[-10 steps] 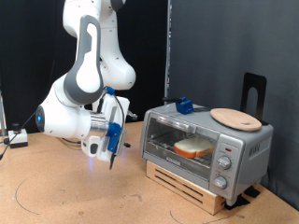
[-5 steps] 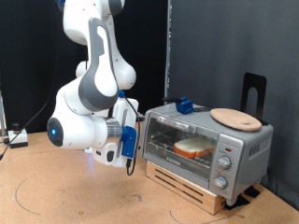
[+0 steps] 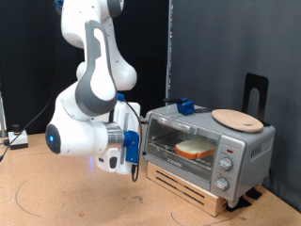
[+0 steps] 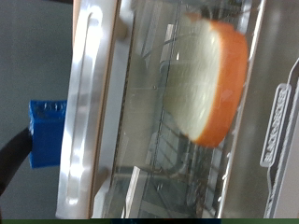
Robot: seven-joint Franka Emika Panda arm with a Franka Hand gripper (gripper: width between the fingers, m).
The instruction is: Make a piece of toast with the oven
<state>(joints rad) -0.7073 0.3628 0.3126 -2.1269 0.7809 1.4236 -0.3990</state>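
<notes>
— Inside the oven [image 3: 206,148], what is seen?

— The piece of toast [image 3: 195,149] is seen lying flat on the wire rack behind the closed glass door. A thick slice is shown, pale on its face with a golden-orange crust. The oven itself is a boxy shell of brushed silver metal, set on a slatted wooden stand [image 3: 188,186].

— And the gripper?

— The gripper [image 3: 133,168] is found just beside the oven, at the exterior view's left of its door, low near the handle edge. Whether the jaws stand apart or together cannot be told; they are hidden by the white and blue wrist housing.

— What is given by one view and not the other?

— Only in the exterior view are the knobs [image 3: 225,169] on the oven's right panel, the round tan wooden board [image 3: 237,119] on its roof, and the black stand [image 3: 256,90] behind it seen. A small blue object [image 3: 186,106] is seen on the roof too. In the wrist view the door's long metal handle [image 4: 86,112], the rack wires [image 4: 177,154] and the toast's smooth curved crust [image 4: 229,89] are shown close up, and the same blue object [image 4: 48,133] appears as a blocky piece beside the oven.
</notes>
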